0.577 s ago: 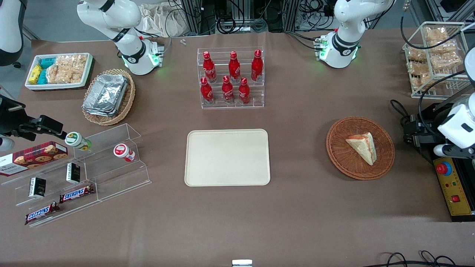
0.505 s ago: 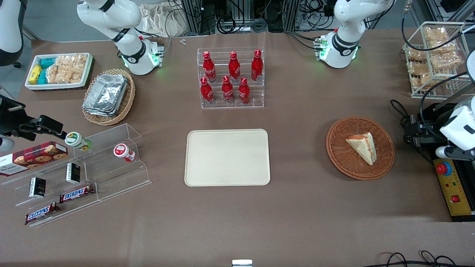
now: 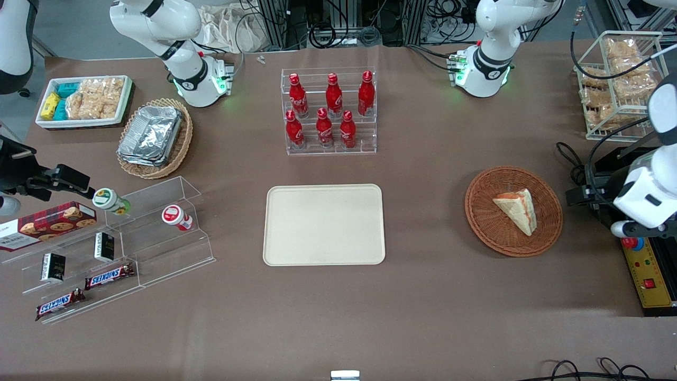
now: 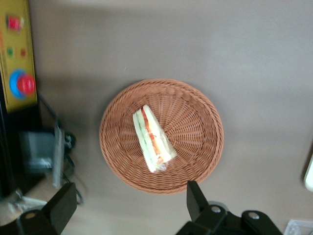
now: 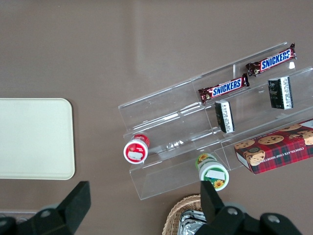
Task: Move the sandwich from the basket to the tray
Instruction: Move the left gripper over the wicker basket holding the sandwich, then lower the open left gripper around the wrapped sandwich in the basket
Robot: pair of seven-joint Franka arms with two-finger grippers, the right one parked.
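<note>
1. The tray [image 3: 323, 224] lies flat on the brown surface [image 3: 423, 296], nothing on it.
2. The sandwich [image 3: 518, 209] rests in the basket [image 3: 484, 222], toward the working arm's end.
3. The gripper [image 4: 128, 208] hovers above the basket's edge, fingers [image 4: 194, 197] spread wide, holding nothing.

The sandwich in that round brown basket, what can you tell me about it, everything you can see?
The sandwich is a triangular wedge of pale white bread, its cut edge striped with red, pink and green filling. It lies flat on its side in the reddish-brown wicker basket, touching only the weave, one point aimed toward the front camera. The cream tray sits apart, toward the parked arm's end. The gripper hangs open above the basket, not touching it.
</note>
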